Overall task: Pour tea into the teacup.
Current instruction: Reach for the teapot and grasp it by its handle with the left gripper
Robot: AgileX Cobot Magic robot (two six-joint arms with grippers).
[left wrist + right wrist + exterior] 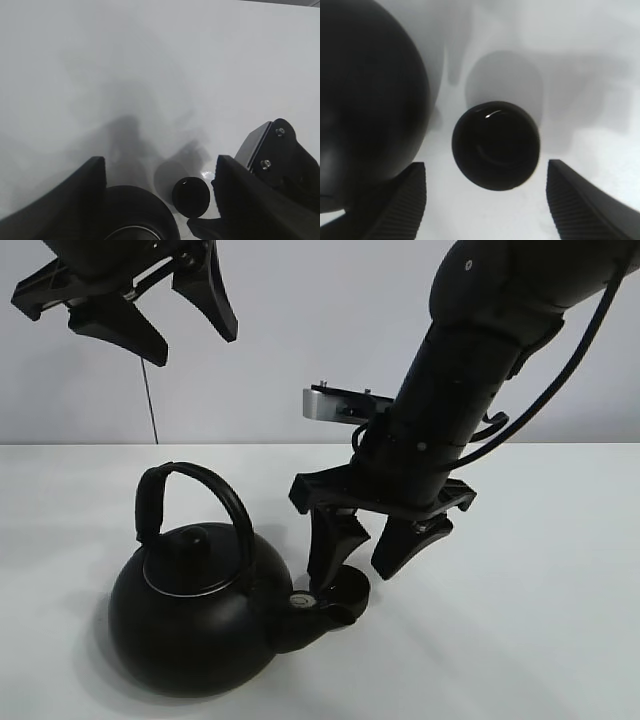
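Exterior high view, nearest first: a round black kettle (190, 625) stands on the white table (530, 640), its arched handle (200, 485) upright over the lid (195, 555). Its short spout (310, 625) points toward the right arm and overlaps the rim of the teacup (350, 592), which sits on the table just beside the kettle's body. Only part of the cup shows here, because the spout covers it in front and a dark finger covers it from above.

That finger belongs to the right gripper (352, 575), which hangs over the cup with its fingers spread wide and nothing pinched between them. The right wrist view shows the cup in the gap, clear of both ribbed pads (395, 210), with the kettle's bulk close alongside. Whether a fingertip touches the rim cannot be told.

Farther back and high up, the left gripper (195, 345) is also spread and empty, well apart from kettle and cup. A thin dark cord (150, 405) hangs below it against the pale wall (300, 320).
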